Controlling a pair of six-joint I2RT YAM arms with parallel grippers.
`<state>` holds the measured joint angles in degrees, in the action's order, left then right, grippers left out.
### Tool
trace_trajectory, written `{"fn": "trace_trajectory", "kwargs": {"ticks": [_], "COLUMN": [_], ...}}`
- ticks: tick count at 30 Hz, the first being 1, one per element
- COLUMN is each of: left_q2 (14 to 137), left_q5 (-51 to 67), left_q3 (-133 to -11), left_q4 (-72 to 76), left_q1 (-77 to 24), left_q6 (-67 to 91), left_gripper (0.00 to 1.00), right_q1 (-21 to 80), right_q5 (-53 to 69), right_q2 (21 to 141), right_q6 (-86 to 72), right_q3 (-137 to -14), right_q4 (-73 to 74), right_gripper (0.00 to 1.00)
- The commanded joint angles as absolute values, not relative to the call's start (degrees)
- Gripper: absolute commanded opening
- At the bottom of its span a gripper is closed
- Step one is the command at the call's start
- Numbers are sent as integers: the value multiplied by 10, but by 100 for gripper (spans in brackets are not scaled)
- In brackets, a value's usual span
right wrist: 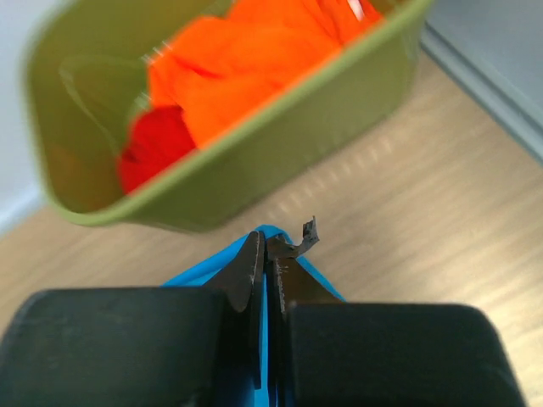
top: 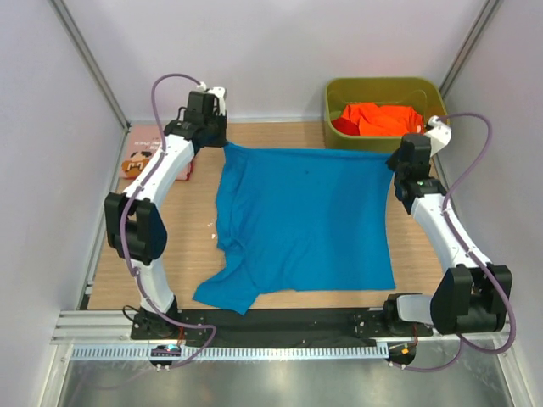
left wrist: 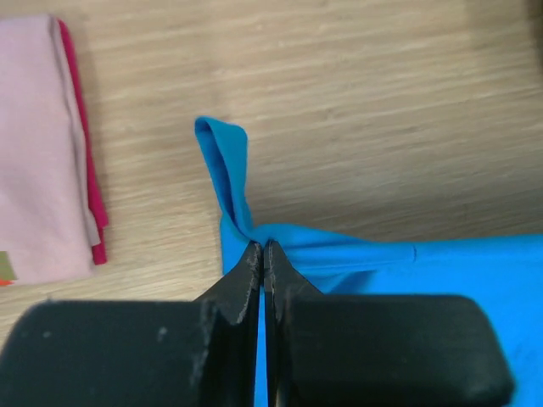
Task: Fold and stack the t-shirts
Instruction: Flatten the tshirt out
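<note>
A bright blue t-shirt point(top: 305, 220) lies spread across the wooden table, its far edge stretched between my two grippers. My left gripper point(top: 222, 140) is shut on its far left corner point(left wrist: 233, 182), where the cloth bunches at the fingertips. At the far right corner, my right gripper point(top: 397, 163) is shut on the blue cloth point(right wrist: 270, 233). A folded pink t-shirt point(left wrist: 38, 153) with a red one point(left wrist: 92, 182) beneath it lies at the far left. Orange point(top: 382, 119) and red point(right wrist: 153, 153) t-shirts sit crumpled in the bin.
The olive-green plastic bin point(top: 335, 131) stands at the back right, close behind the right gripper. White walls enclose the table on three sides. A black strip and metal rail point(top: 280, 326) run along the near edge by the arm bases.
</note>
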<state>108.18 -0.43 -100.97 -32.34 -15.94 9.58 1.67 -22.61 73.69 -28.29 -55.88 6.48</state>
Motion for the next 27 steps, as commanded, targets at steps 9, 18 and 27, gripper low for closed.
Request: {"fn": "trace_trajectory", "kwargs": {"ticks": [9, 18, 27], "left_q2": [1031, 962, 926], "left_q5": [-51, -62, 5], "left_q3": [-970, -749, -664], "left_q4": [-389, -355, -300], "left_q1": [-199, -308, -293], "left_q6": [149, 291, 316], "left_gripper": [0, 0, 59], "right_q1": [12, 7, 7], "right_q5": [-285, -329, -330], "right_q2": [647, 609, 580], "right_q6": [-284, -304, -305], "right_q3": [-619, -578, -544], "right_q4": [169, 276, 282], "right_gripper": [1, 1, 1]}}
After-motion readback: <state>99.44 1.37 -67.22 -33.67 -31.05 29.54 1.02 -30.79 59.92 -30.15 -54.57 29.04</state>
